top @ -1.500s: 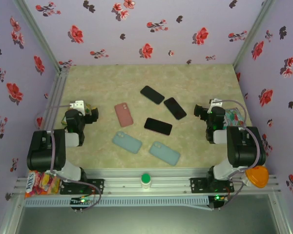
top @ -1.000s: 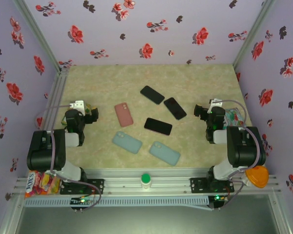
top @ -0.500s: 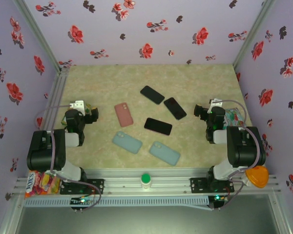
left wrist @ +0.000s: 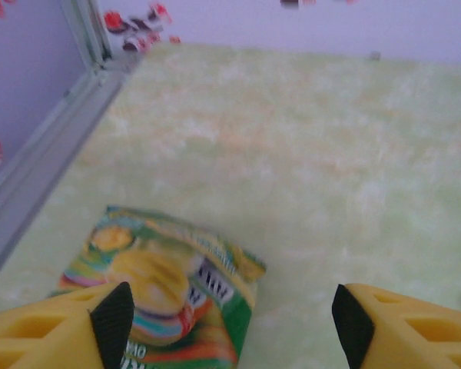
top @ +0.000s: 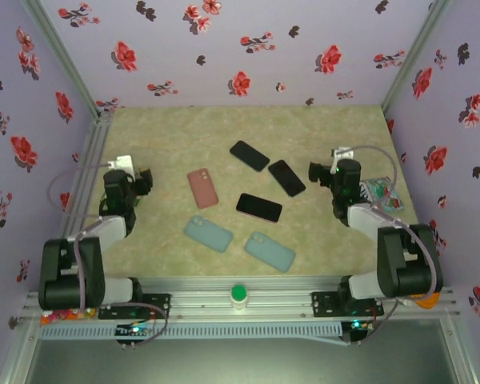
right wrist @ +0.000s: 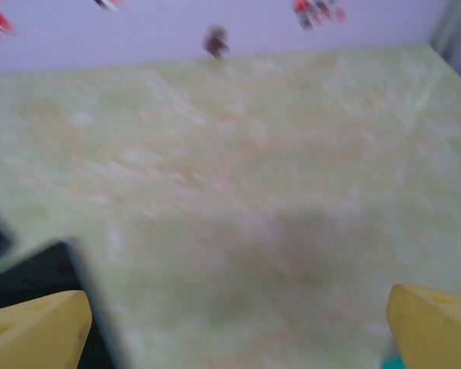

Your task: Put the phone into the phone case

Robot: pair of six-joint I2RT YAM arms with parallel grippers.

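Observation:
Three black phones (top: 259, 207) (top: 286, 177) (top: 249, 155) lie mid-table. Near them lie a pink phone case (top: 202, 187) and two grey-teal cases (top: 208, 234) (top: 270, 251). My left gripper (top: 142, 180) sits at the table's left side, apart from all of them. Its jaws stand open over a colourful snack bag (left wrist: 161, 296), with nothing between the black pads (left wrist: 111, 323). My right gripper (top: 317, 173) is open just right of the phones. In its wrist view a black phone's edge (right wrist: 31, 269) shows beside the left finger (right wrist: 38, 330).
A teal snack packet (top: 382, 192) lies at the right side by the right arm. A green-capped object (top: 238, 294) stands on the front rail. Floral walls enclose the table on three sides, with metal rails (top: 88, 160) along the left.
Both arms have lifted a little from their tucked pose. The right gripper has shifted left toward the phones, and the left wrist has swung a little toward the back. Phones and cases have not moved.

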